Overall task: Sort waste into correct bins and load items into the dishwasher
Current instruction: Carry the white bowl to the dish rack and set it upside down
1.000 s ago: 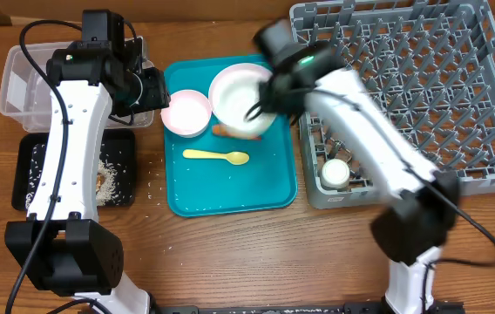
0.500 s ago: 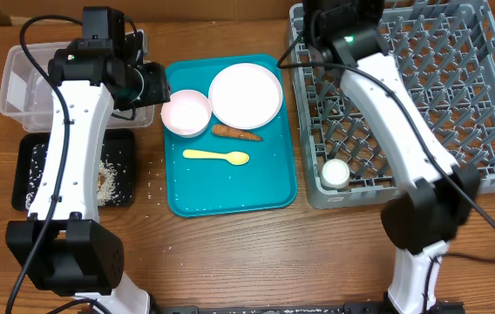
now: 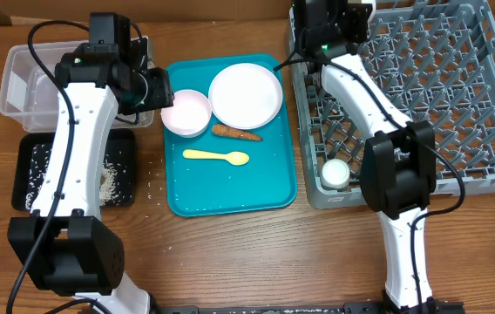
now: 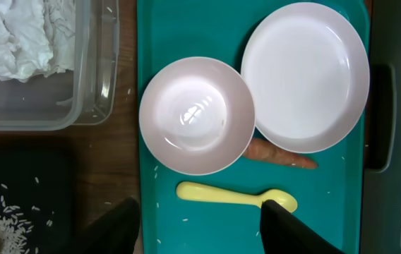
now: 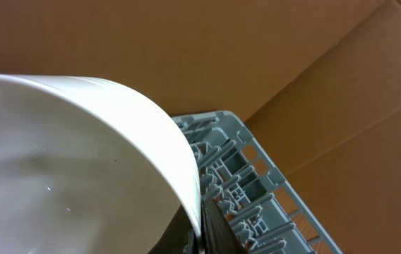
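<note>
at the far corner of the rack (image 3: 439, 96), right gripper (image 3: 328, 26) clamps a bowl (image 5: 66, 162) that hides most of its fingers. left gripper (image 4: 199, 210) hangs open above the pink bowl, fingers cropped.

Left arm (image 3: 73, 148) rises from lower left to upper left of the overhead frame; the left gripper (image 4: 200, 229) faces down, fingers (image 4: 119, 227) spread and empty. Right arm (image 3: 365, 105) stretches to top centre, the right gripper (image 3: 326, 24) clamped on a white bowl (image 5: 80, 162).
</note>
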Tool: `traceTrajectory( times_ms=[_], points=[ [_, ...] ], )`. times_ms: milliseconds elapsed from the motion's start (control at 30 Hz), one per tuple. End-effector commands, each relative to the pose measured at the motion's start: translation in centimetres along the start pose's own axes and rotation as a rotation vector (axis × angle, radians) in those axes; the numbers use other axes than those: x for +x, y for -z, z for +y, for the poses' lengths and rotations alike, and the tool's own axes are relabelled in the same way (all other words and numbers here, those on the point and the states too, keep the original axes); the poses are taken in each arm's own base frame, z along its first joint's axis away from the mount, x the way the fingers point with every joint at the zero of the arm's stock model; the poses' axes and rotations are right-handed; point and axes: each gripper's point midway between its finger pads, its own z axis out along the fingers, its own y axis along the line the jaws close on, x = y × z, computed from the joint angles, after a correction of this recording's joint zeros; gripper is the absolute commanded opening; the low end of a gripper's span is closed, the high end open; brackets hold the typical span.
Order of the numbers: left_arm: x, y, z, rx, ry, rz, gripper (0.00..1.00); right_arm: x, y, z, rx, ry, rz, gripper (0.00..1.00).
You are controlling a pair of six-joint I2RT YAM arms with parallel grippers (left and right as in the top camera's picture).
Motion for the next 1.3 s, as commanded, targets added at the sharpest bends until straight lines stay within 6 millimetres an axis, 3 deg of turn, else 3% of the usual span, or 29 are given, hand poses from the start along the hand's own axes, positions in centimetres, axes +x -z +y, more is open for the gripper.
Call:
traceTrajectory(
  times_ms=[0,233,700,733,800,867,1067,1267],
  points=[
    [0.1,-0.5,0.1,-0.012,-0.012,0.005,0.57,0.9,-0.2,0.9,-0.002,0.044,0.014,0.04],
    [0.1,-0.5,0.3,-0.028,-0.013,0.002,0.58,2.3,0.8,3.3,-0.113,0.078,0.043,0.04],
    [-0.3,-0.5,0.2,-0.024,-0.015,-0.013,0.61,3.6,1.9,4.6,-0.15,0.141,0.069,0.06],
    [-0.3,-0.5,0.2,-0.024,-0.016,-0.014,0.62,3.9,2.2,4.7,-0.154,0.158,0.073,0.07],
    [-0.4,-0.5,0.2,-0.024,-0.016,-0.017,0.62,4.3,2.8,5.2,-0.176,0.19,0.081,0.21],
    [-0.4,-0.5,0.2,-0.023,-0.016,-0.018,0.62,4.2,3.4,5.7,-0.188,0.194,0.075,0.22],
    [-0.5,-0.5,0.2,-0.023,-0.016,-0.019,0.62,4.3,5.3,6.7,-0.215,0.233,0.062,0.41],
    [-0.4,-0.5,0.2,-0.023,-0.016,-0.017,0.62,5.1,7.0,7.2,-0.225,0.309,0.069,0.53]
  ],
)
